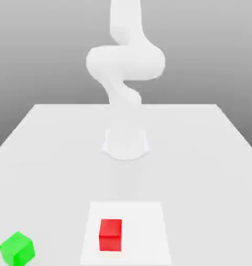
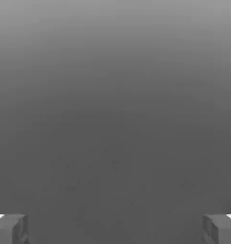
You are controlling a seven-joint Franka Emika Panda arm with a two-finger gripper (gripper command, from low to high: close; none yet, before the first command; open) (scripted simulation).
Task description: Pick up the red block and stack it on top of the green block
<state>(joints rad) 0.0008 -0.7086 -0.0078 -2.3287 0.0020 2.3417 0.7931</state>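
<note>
1. Red block (image 1: 110, 234) sits flat on the worktop (image 1: 200, 156), near the front edge in the exterior view, roughly centred.
2. It rests on a lighter white square patch (image 1: 143, 228) on the worktop; the block is inside the patch, toward the exterior view's left half of it.
3. Red block upright, one face square to the camera, top face visible.
4. Green block (image 1: 16, 249) also on the worktop, at the exterior view's left front corner, well apart from the red one.
5. Green block is turned at an angle, one corner pointing toward the camera; it lies off the white patch.
6. The blocks are not touching; nothing is stacked.
7. White arm (image 1: 125, 62) rises from a round base (image 1: 126, 144) at mid worktop, behind the red block, and bends up out of the top of the exterior view.
8. Claw (image 2: 115, 228): in the hand view two grey fingertips (image 2: 10, 228) sit at opposite edges of the picture, far apart, so the claw is released and spread wide.
9. Nothing between the fingertips; claw grasps nothing.
10. Behind the fingertips in the hand view there is just plain grey backdrop (image 2: 115, 95).
11. Worktop is plain white; background behind it is a grey gradient.
</note>
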